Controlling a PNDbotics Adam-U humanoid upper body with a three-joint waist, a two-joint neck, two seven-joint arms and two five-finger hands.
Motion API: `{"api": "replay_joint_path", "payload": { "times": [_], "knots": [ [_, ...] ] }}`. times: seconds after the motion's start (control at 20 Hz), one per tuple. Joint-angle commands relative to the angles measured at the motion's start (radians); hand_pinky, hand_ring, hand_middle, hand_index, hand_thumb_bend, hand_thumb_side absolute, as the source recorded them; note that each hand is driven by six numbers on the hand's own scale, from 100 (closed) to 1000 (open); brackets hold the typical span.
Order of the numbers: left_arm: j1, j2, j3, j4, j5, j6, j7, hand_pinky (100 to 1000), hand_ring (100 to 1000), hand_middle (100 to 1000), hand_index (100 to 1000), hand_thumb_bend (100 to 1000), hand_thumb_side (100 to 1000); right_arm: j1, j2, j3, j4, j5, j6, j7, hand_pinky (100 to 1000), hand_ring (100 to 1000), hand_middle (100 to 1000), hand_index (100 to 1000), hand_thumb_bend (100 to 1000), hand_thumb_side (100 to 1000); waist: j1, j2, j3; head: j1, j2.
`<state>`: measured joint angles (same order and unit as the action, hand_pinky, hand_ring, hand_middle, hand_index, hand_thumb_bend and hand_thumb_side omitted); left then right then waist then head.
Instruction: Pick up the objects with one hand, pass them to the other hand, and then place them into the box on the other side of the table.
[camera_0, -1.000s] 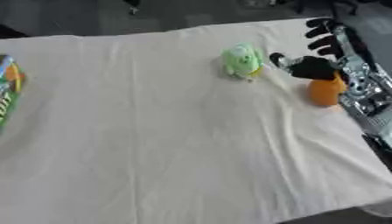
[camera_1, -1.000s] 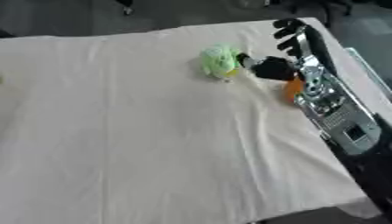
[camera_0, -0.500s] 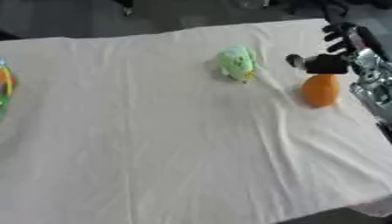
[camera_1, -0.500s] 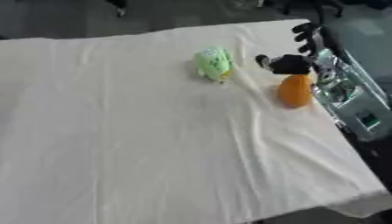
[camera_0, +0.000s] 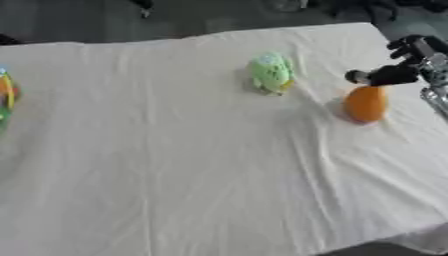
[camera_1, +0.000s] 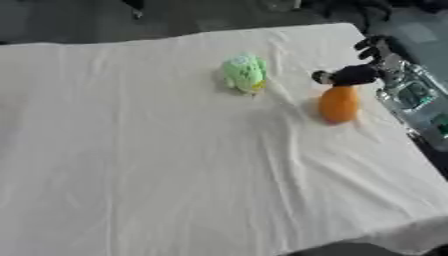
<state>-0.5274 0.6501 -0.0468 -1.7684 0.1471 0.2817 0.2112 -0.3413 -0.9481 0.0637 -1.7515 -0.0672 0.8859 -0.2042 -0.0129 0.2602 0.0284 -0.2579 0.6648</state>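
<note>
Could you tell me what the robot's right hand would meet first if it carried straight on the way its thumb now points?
Probably the green plush toy, to the left of the right hand; the orange oval object sits just below that line, though depth is unclear.

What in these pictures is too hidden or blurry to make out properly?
- Right hand: blurred in both views, so whether it touches the orange object is unclear, and its fingers run to the left eye view's right edge.
- Colourful thing: cut off by the left edge, left eye view only.
- Green toy: visibly a plush, but which animal is unclear.
- Left hand: out of view.
</note>
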Motion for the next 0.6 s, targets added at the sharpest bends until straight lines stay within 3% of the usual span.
{"api": "replay_joint_path", "payload": {
  "times": [0.05, 0.6],
  "knots": [
    [-0.01, 0.031, 0.005, -0.006, -0.006, 0.0, -0.003, 610, 713, 589, 660, 309, 459, -0.002, -0.065, -0.005, 0.008, -0.014, 0.015, 0.024, 797, 779, 778, 853, 641, 273, -0.001, -0.017, 0.001, -0.003, -0.003],
    [-0.012, 0.026, 0.003, -0.007, -0.014, -0.001, -0.006, 610, 714, 589, 660, 306, 459, -0.018, -0.055, 0.014, 0.093, -0.047, 0.0, 0.037, 793, 774, 769, 849, 626, 270, 0.0, -0.018, 0.008, -0.008, -0.003]
  ]
}}
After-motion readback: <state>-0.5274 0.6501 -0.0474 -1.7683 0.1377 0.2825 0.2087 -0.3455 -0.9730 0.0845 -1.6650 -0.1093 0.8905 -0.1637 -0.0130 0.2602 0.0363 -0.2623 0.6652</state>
